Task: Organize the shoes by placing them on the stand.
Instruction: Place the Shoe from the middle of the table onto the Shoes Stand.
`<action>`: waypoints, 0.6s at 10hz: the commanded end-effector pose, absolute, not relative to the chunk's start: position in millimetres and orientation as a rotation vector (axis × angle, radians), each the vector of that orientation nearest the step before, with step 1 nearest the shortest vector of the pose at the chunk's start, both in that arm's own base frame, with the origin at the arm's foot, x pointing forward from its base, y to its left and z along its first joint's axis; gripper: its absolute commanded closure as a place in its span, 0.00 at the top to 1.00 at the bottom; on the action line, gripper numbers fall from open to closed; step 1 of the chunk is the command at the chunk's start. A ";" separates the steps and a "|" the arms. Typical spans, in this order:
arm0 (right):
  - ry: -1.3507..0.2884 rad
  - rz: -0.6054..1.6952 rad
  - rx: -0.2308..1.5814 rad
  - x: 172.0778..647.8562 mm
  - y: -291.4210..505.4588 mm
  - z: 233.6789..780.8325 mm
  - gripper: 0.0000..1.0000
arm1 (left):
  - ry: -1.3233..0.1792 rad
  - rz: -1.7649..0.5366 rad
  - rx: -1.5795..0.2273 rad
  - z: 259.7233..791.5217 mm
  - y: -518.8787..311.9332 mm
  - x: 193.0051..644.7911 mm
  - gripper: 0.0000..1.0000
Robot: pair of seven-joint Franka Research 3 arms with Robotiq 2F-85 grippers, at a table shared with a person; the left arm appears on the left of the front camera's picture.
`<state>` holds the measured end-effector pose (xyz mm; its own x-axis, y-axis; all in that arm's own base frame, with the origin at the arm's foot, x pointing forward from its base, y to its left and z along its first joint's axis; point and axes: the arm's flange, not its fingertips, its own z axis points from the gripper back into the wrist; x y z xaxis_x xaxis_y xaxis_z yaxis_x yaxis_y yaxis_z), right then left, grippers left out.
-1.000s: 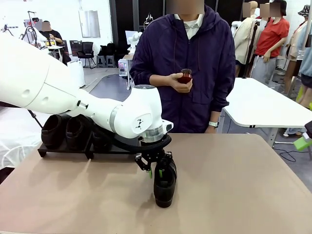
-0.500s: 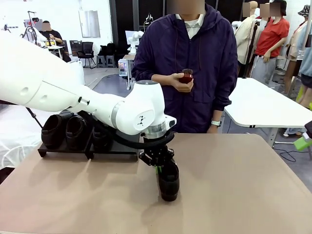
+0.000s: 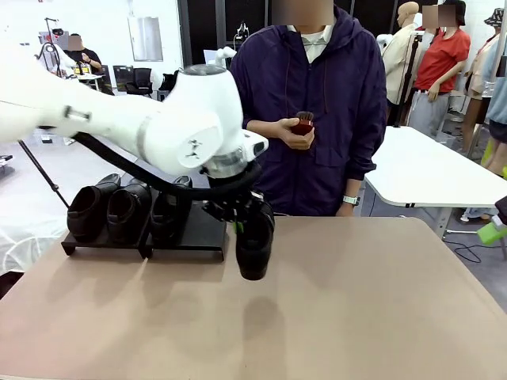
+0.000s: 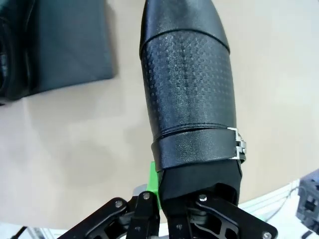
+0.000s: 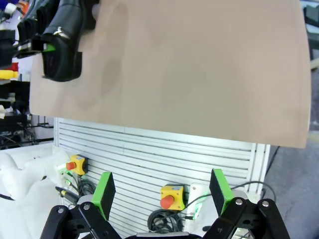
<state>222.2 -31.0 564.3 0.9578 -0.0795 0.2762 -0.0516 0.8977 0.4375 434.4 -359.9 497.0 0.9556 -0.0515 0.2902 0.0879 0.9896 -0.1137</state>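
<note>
My left gripper (image 3: 240,227) is shut on the heel end of a black shoe (image 3: 254,247), which hangs toe-down above the table, just right of the stand (image 3: 202,233). In the left wrist view the shoe (image 4: 187,94) runs away from the gripper (image 4: 172,201), with a green pad (image 4: 153,181) against its side and a platform of the stand (image 4: 70,45) at upper left. Three more shoes (image 3: 85,210) (image 3: 127,212) (image 3: 166,215) sit on the stand. My right gripper (image 5: 162,191) is open beyond the table's edge and holds nothing.
The person stands at the far side holding a small reddish-brown brush (image 3: 301,124) in one hand. The tan tabletop (image 3: 380,301) spreads to the right. The right platform has a bare patch beside its one shoe. A white table (image 3: 428,170) stands behind.
The left gripper has lifted the shoe off the table and carried it left and back, closer to the stand. The person has stayed still.
</note>
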 end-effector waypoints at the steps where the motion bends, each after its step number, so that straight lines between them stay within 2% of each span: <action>1: -0.296 0.004 0.471 222.5 -33.3 567.1 1.00 | -0.378 -0.129 -0.148 497.2 -314.2 404.4 0.00; 2: -0.296 0.004 0.471 222.5 -33.3 567.1 1.00 | -0.412 -0.140 -0.211 498.4 -297.9 390.0 0.00; 3: -0.296 0.004 0.471 222.5 -33.3 567.1 1.00 | -0.327 0.025 -0.384 498.4 -288.5 378.3 0.00; 4: -0.296 0.004 0.471 222.5 -33.3 567.1 1.00 | -0.368 -0.108 -0.135 506.2 -320.3 411.5 0.00; 6: -0.296 0.004 0.471 222.5 -33.3 567.1 1.00 | -0.368 -0.108 -0.135 506.2 -320.3 411.5 0.00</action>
